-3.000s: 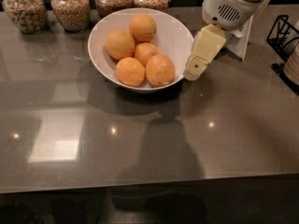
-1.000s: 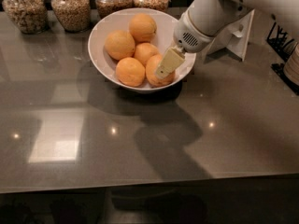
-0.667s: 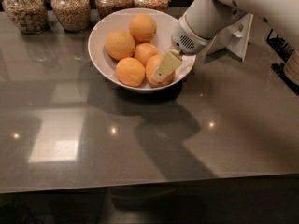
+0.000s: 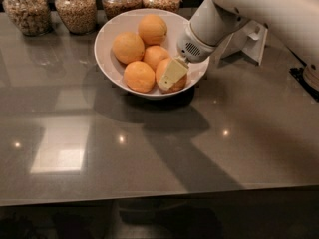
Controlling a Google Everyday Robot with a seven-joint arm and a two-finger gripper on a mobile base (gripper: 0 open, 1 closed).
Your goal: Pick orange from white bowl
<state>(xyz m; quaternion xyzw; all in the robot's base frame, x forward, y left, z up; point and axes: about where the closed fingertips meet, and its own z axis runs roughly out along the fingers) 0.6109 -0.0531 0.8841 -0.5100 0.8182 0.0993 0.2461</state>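
Note:
The white bowl point(image 4: 106, 40) stands at the back middle of the grey counter and holds several near-identical oranges. My gripper point(image 4: 172, 73) reaches down from the upper right into the bowl's front right part. It lies against the front-right orange point(image 4: 181, 82) and covers much of it. Another orange point(image 4: 139, 76) sits just to its left, one point(image 4: 155, 55) behind it, one point(image 4: 128, 47) at the left and one point(image 4: 152, 29) at the back. All the oranges rest in the bowl.
Several glass jars of grains point(image 4: 76, 9) line the back edge behind the bowl. A white stand point(image 4: 250, 43) is right of the bowl, behind my arm. A dark object point(image 4: 305, 76) sits at the right edge. The counter's front edge point(image 4: 149, 195) runs across the bottom.
Three seconds ago my gripper was outside the bowl's right rim. It has moved left and down into the bowl onto the front-right orange. In the last second it has barely moved.

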